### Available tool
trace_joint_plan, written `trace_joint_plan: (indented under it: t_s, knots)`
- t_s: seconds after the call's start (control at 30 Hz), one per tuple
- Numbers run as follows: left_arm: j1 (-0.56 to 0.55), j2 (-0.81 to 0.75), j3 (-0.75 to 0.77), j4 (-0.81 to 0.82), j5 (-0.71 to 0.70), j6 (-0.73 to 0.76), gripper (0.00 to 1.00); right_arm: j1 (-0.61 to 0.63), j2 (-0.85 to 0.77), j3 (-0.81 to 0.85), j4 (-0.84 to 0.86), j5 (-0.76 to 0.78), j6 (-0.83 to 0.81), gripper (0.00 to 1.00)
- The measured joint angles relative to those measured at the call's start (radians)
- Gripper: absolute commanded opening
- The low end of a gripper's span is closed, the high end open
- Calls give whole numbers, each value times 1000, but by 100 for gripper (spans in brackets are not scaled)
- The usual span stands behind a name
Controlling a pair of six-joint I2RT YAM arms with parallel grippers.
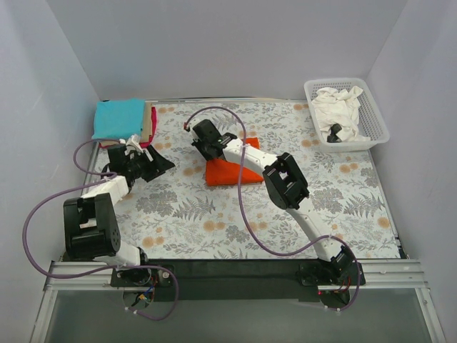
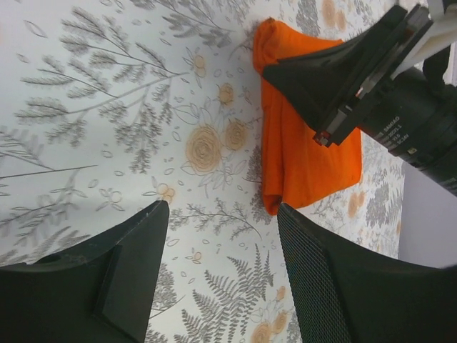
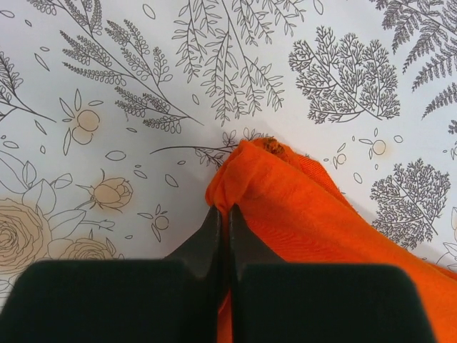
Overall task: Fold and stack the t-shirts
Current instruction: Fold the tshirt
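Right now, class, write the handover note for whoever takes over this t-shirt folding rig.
Left gripper: open, empty, above the floral cloth beside the orange t-shirt.
Right gripper: shut on a folded corner of the orange t-shirt.
Stack, far-left corner: teal t-shirt on top, crimson t-shirt edge showing beneath.
White t-shirt: crumpled in the lattice basket, far right.
Done: teal and crimson folded and stacked.
To do: finish folding the orange, add it to the stack, then the white.
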Motion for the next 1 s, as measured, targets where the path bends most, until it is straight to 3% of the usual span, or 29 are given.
trace_joint_plan:
  t_s: [0.23,0.53,0.6,0.7,1.0]
  knots:
    - [-92,75,-78,200,47,-113,61,-22,-15,-6,-10,-56,75,1]
    - [-257,360,-66,584,79,-335,64,-84,-69,-14,-35,-208,226,1]
    - [-291,408,-50,678,73,-383,70,-90,-72,-14,-35,-226,245,1]
    - [-315,474,-29,806,72,-455,72,-92,-72,-14,-38,-247,266,1]
    - [-369,579,50,950,34,-556,73,-96,-72,-14,-38,-285,296,1]
